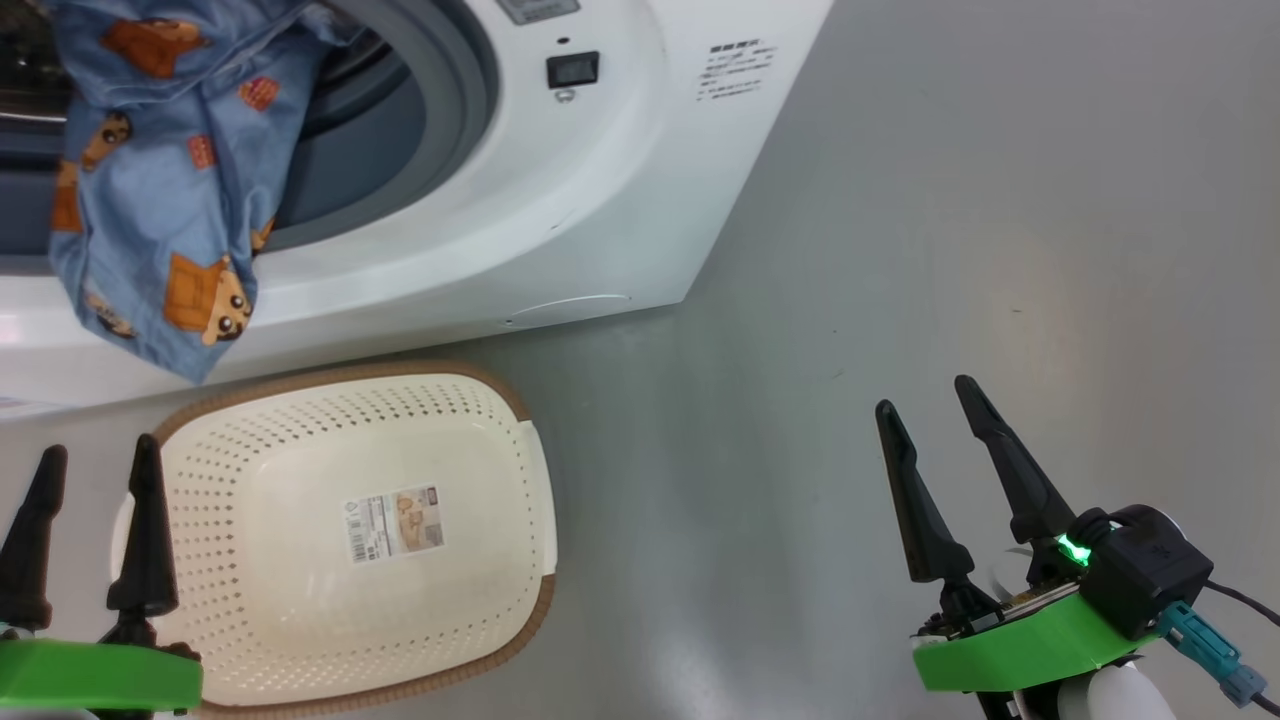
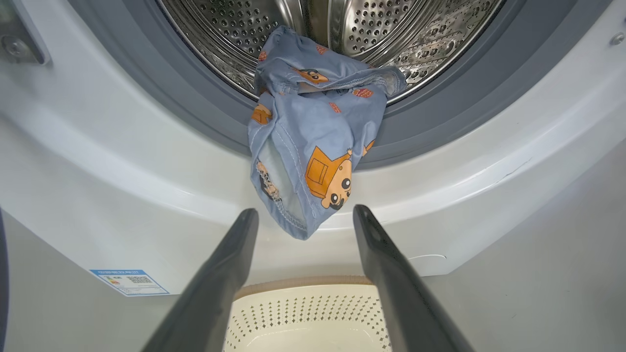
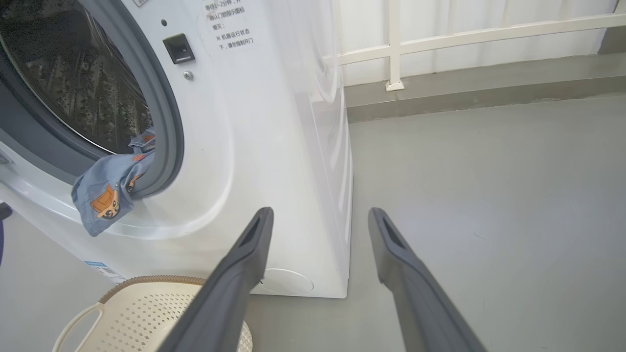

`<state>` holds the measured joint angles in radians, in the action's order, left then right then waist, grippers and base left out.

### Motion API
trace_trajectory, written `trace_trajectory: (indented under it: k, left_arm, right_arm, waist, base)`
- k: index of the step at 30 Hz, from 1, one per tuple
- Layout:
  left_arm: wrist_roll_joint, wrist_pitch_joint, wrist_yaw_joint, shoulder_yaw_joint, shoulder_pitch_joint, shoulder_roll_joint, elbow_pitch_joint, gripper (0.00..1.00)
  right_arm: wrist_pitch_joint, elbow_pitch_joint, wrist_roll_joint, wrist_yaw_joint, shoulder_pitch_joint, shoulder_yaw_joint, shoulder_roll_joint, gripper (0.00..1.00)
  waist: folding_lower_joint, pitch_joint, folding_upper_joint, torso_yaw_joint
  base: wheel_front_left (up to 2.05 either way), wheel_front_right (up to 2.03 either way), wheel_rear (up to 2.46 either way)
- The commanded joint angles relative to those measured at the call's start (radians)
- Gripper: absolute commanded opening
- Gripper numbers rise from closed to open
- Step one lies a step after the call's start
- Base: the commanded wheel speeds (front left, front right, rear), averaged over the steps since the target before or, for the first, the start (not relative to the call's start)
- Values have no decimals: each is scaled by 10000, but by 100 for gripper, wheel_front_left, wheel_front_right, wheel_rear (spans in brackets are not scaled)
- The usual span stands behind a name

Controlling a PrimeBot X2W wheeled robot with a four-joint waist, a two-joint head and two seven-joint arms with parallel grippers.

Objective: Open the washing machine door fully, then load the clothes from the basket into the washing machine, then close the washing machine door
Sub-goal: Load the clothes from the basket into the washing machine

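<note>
- Plainly, the left gripper [image 1: 100,447] stands at the lower left, fingers spread wide with nothing between them, just beside the near-left rim of the basket [image 1: 350,372].
- The clothes [image 1: 160,180], blue fabric printed with orange-brown cartoon figures, are half in and half out. They lie over the grey gasket [image 1: 470,90] and down the white front of the washing machine [image 1: 600,200], with the loose end hanging above the basket.
- The basket sits on the floor just before the machine, its base bare but for a label sticker [image 1: 395,523], so the lifting-out looks done.
- Left to do, as I judge it: push the hanging cloth fully inside, then shut the washing machine door.
- The mouth is uncovered, so the opening step is done. A dark sliver [image 3: 2,212] at the left edge of the right wrist view may be the door's rim, but too little shows to be sure.
- The right gripper [image 1: 925,393], at the lower right over the floor and well apart from the machine, is likewise wide open and empty.
- The left wrist view shows the steel drum [image 2: 430,39] with the cloth's upper part resting in it, which the head view crops.
- The right wrist view adds the machine's side and a white railing [image 3: 391,49] beyond.
</note>
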<state>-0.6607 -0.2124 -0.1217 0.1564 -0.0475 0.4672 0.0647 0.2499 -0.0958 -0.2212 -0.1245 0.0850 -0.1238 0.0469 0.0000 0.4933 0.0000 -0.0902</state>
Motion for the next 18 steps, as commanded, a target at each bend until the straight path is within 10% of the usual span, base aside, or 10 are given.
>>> trace_trajectory:
  k: [1, 18]
  left_arm:
    - [103, -6, -105, -361, -328, 320, 82, 100]
    - [336, 1234, 112, 131, -2552, 866, -1095, 100]
  right_arm:
    - [119, -231, 64, -62, 81, -314, 33, 100]
    - [119, -385, -175, -62, -233, -502, 33, 100]
  waist:
    - [0, 3, 0, -77]
    - [0, 31, 0, -880]
  base:
    - [0, 0, 0]
    - [0, 0, 0]
